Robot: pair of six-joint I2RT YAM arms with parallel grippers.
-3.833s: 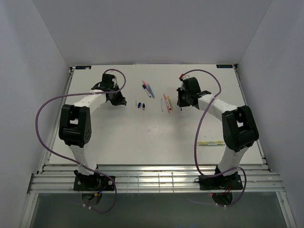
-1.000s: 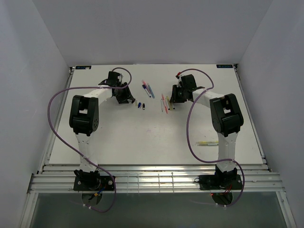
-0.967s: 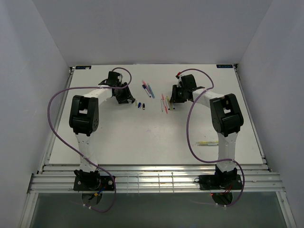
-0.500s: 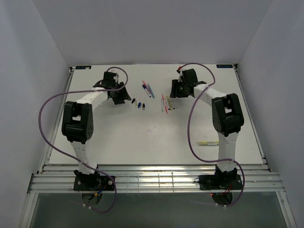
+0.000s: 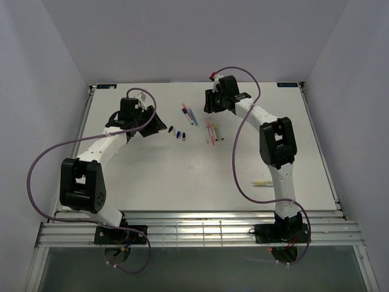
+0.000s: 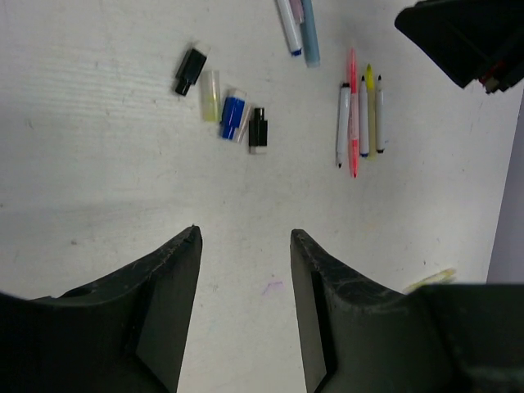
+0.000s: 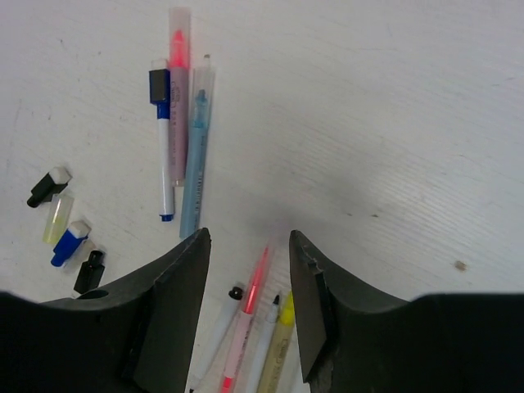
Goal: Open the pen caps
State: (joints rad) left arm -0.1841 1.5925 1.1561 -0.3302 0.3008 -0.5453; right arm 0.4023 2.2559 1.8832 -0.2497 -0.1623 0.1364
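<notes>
Left jaws, right jaws both apart, empty. Capped pens [image 7: 178,90] mid-tabletop [image 5: 182,176], loose pen caps [image 6: 233,113] beside. Likely light, stiff, slick, prone to roll: pinch barrel, pull cap end.

Plain pale walls [image 5: 194,36] close in a white table [image 5: 182,176] at 9, 12 and 3 o'clock. Metal rails [image 5: 200,232] run along its 6 o'clock edge.

The table [image 6: 98,123] is white and matt, with a fine grain like brushed wood. The pen caps [image 6: 233,115] are smooth plastic — black and blue ones opaque, one pale yellow and see-through. The pens [image 7: 178,90] have smooth plastic barrels, some tipped in clear plastic. On the left gripper [image 6: 245,232] the fingers [image 6: 168,311] are matt black plastic, scuffed grey.
</notes>
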